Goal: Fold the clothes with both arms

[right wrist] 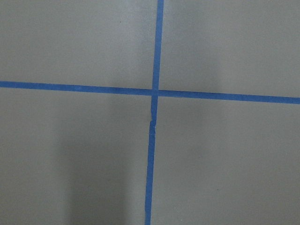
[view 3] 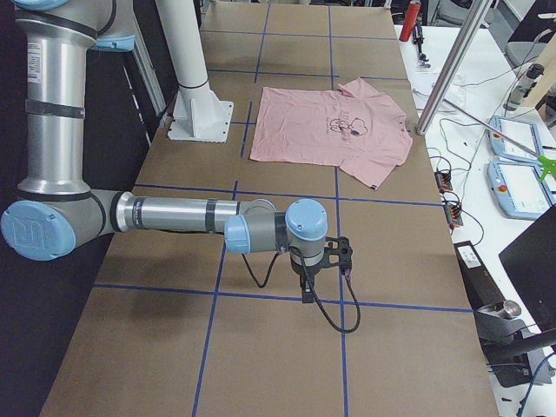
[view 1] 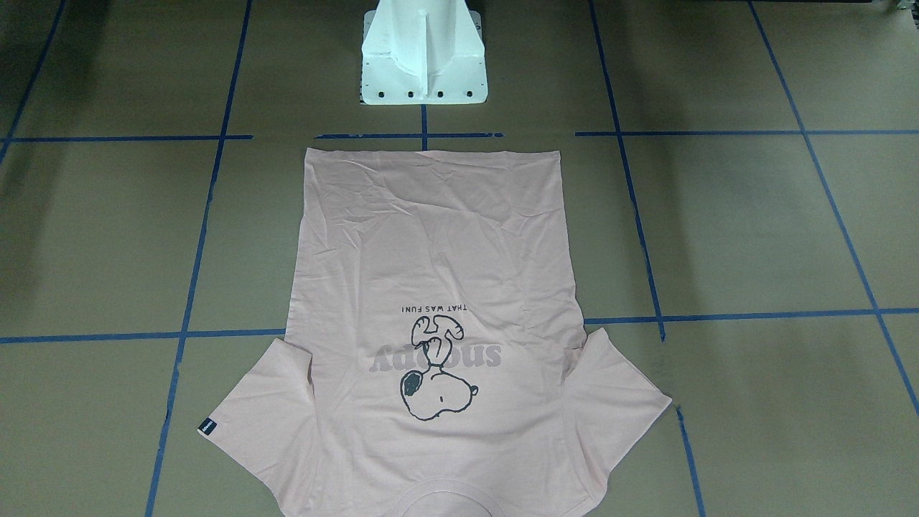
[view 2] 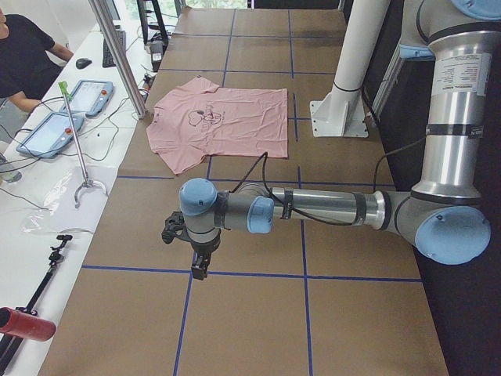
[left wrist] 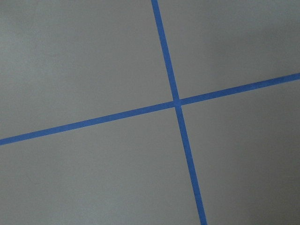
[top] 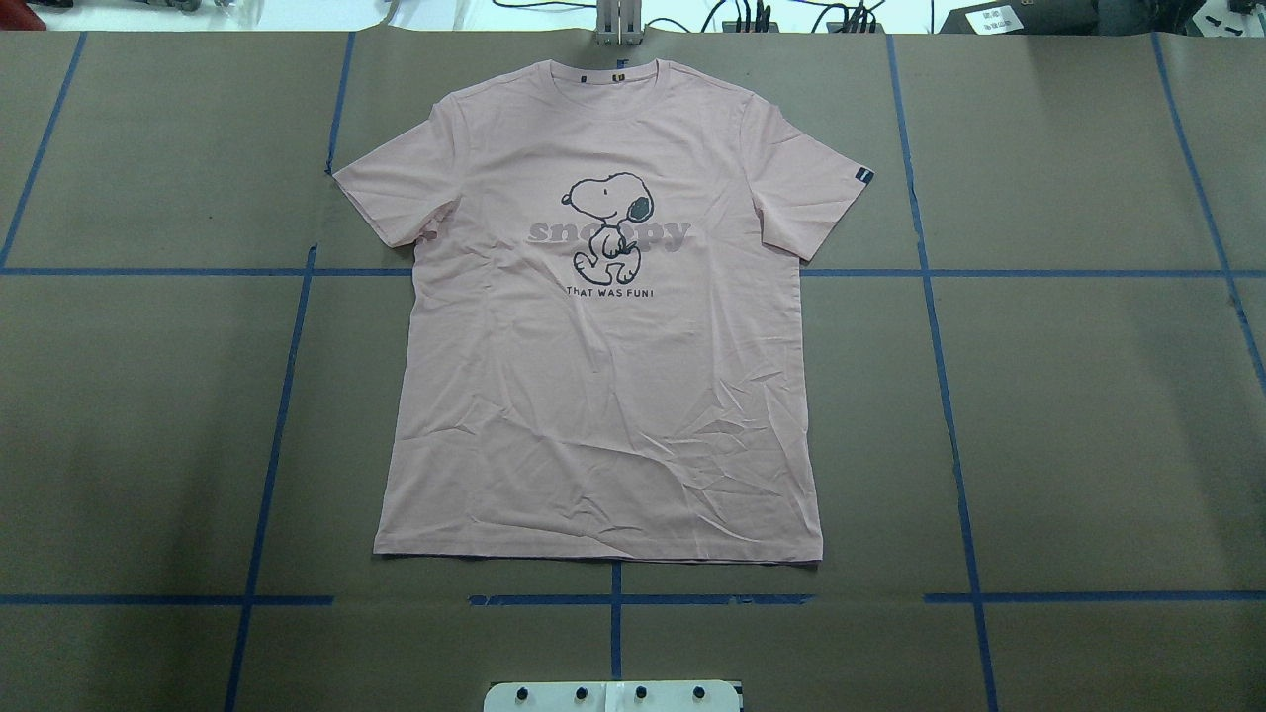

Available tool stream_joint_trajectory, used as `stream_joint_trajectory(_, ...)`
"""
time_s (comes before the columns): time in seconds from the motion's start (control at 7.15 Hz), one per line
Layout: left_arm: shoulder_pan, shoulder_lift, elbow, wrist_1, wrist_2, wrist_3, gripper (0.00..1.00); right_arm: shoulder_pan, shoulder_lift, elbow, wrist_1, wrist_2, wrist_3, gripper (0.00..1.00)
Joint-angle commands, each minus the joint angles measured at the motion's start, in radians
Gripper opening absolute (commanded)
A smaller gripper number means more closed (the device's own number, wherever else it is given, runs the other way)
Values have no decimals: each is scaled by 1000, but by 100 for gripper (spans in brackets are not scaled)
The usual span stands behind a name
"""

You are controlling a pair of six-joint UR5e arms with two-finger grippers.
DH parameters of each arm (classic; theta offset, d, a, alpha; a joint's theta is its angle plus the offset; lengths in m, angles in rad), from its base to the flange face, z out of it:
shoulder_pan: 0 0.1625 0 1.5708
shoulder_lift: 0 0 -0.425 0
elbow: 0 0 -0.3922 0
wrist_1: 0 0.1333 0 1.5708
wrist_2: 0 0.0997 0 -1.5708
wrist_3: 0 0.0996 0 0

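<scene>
The pale pink T-shirt (top: 603, 396) lies flat and spread out, print side up, in the middle of the brown table, collar away from the robot. It also shows in the front view (view 1: 431, 251), the left side view (view 2: 235, 125) and the right side view (view 3: 313, 130). My left gripper (view 2: 200, 266) hangs over the table far from the shirt, at the table's left end. My right gripper (view 3: 308, 291) hangs the same way at the right end. I cannot tell whether either is open or shut. Both wrist views show only bare table with blue tape lines.
The white pedestal (view 1: 423, 64) stands just behind the shirt's hem. Blue tape lines (top: 940, 346) grid the table. A side bench with tablets (view 2: 51, 133), cables and a metal pole (view 2: 117, 55) runs along the far edge, where a person (view 2: 23, 55) sits.
</scene>
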Motion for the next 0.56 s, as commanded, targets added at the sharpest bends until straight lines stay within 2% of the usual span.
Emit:
stream_joint_trajectory(0.0,-4,-2,0,-1,0,0,100,0,7,13,2,1,2,100)
stream_joint_trajectory(0.28,-7,-17,-8,-8,2,1,100,-2,42,24,-1,35,19,100)
stream_joint_trajectory(0.42,-6,-56,-35,-8,5,1,100,-9,89,1,29,38,19,100)
